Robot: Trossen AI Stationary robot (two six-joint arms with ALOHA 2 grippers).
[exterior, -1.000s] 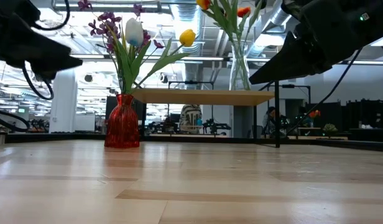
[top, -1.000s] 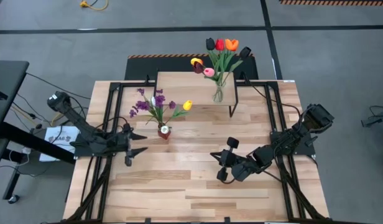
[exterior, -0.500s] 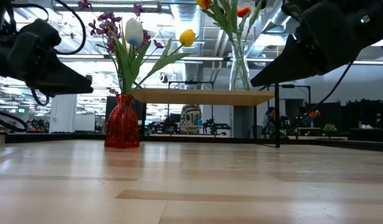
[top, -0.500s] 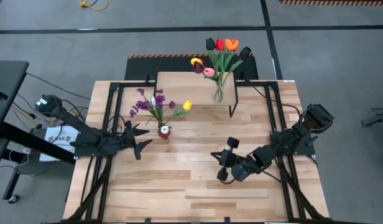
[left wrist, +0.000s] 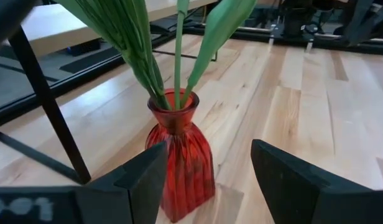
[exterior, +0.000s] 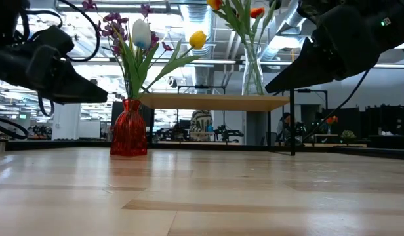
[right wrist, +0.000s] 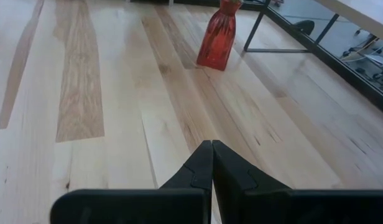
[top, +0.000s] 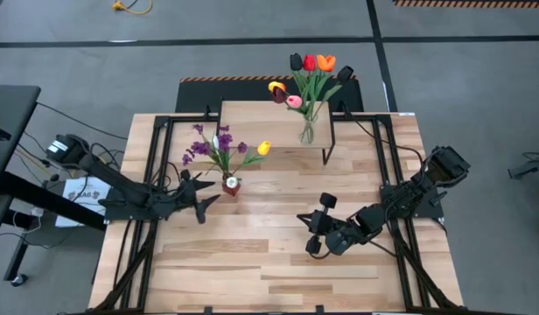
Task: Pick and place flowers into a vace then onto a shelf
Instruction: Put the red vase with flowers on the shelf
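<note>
While left claw (top: 202,194) gapes and right claw (top: 301,231) stays pinched, plank table (top: 278,262) stands on grey floor (top: 479,96).

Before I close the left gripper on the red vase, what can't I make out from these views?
- Left gripper: from above, its gap to the vase is too small to judge.
- Clear vase on the shelf: its flower heads are cut off by the low picture's top edge.
</note>
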